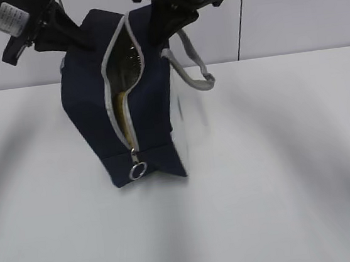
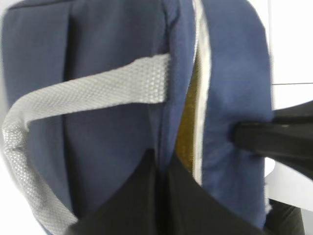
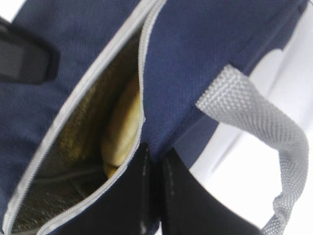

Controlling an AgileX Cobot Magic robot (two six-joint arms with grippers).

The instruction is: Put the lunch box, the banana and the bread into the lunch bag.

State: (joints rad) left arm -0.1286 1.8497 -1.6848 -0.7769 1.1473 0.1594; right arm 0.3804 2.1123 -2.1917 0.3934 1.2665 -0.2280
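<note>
- Two arms are on the job and your table (image 1: 297, 205) is the biggest thing out there, a broad white surface with blurred arm shadows across it.
- Your lunch bag (image 1: 94, 115) stands tilted on the table's far middle, navy fabric, and both arms have it by the top edge.
- Its grey zipper (image 1: 115, 74) gapes open along the near face, the foil lining showing inside, and the metal ring pull (image 1: 138, 171) hangs at the bottom end of the track.
- Your left gripper (image 2: 161, 171) is clamped on the bag's fabric at the edge of the opening; in the left wrist view the dark fingers (image 2: 127, 205) pinch the navy cloth right beside the zipper tape.
- Your right gripper (image 3: 154, 161) is pinched on the opposite lip of the opening, fingers (image 3: 129, 196) closed tight on the fabric next to the zipper.
- One grey strap handle (image 1: 193, 72) loops out to the bag's right side; the other strap (image 2: 88, 90) crosses the left wrist view.
- Your bread (image 3: 122, 125) sits inside the bag, a pale golden roll leaning against the foil lining just under the zipper edge, seen best from the right wrist.
- A yellowish strip (image 1: 121, 115) shows through the opening in the exterior view; you can't tell from there whether it is the banana or the bread.
</note>
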